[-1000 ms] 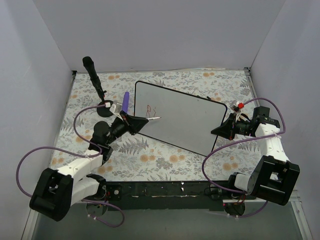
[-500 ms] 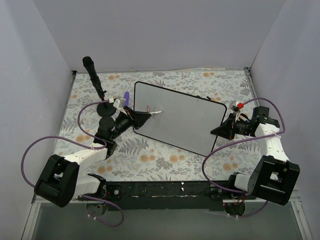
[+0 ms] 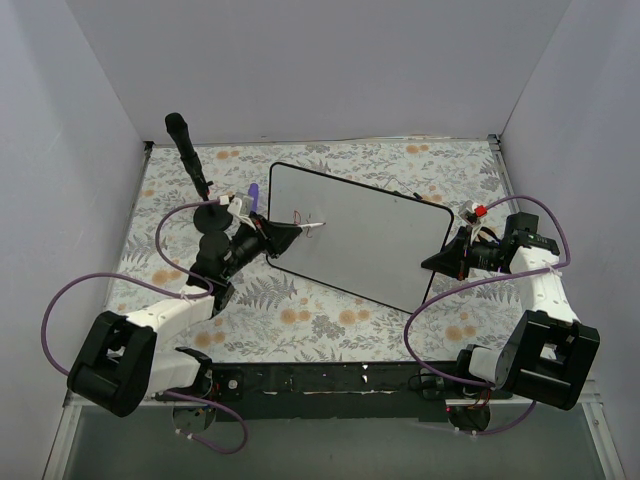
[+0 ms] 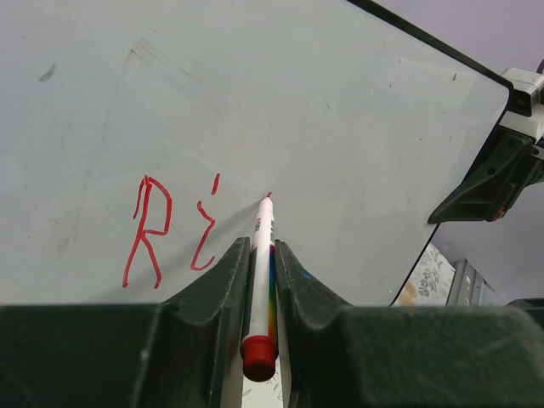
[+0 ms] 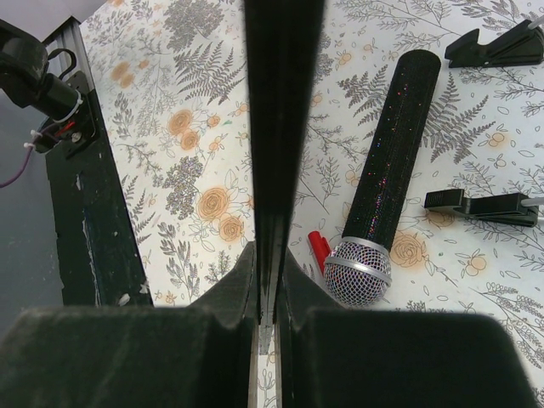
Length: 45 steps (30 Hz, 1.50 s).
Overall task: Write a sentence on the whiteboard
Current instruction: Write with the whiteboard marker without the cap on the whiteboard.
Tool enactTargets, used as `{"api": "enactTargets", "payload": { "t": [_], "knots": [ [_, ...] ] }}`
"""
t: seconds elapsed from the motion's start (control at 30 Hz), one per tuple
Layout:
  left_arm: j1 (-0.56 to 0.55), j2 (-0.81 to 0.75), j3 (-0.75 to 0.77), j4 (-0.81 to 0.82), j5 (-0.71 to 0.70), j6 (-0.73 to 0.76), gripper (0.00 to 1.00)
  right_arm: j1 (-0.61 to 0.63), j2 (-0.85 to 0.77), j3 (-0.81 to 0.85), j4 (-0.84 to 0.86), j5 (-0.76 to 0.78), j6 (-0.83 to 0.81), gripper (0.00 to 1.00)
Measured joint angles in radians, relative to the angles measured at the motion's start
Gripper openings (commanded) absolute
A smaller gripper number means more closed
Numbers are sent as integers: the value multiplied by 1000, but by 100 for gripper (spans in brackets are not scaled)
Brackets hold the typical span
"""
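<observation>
1. Your left end effector (image 4: 261, 248) is clamped on a marker (image 4: 263, 223). Its tip touches the whiteboard (image 4: 357, 119) just right of the red sentence (image 4: 151, 229), which reads "Ri".
2. Your right end effector (image 5: 269, 255) is clamped on the whiteboard's right edge.
3. A microphone (image 5: 387, 170) and black clips (image 5: 484, 204) lie on the floral counter (image 5: 187, 127) beside that edge.

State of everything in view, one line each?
left gripper, shut on marker
right gripper, shut on whiteboard edge
marker, uncapped, tip on whiteboard
whiteboard, held at its right edge
sentence, only "Ri" written
microphone, lying flat
</observation>
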Motion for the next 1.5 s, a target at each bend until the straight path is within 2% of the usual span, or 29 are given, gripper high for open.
{"api": "enactTargets", "payload": {
  "t": [1.0,1.5],
  "knots": [
    [-5,-71,8,-132,-78,92,0,0,3,0,-2,3,13,1],
    [-5,-14,8,-135,21,78,0,0,3,0,-2,7,18,1]
  ]
}}
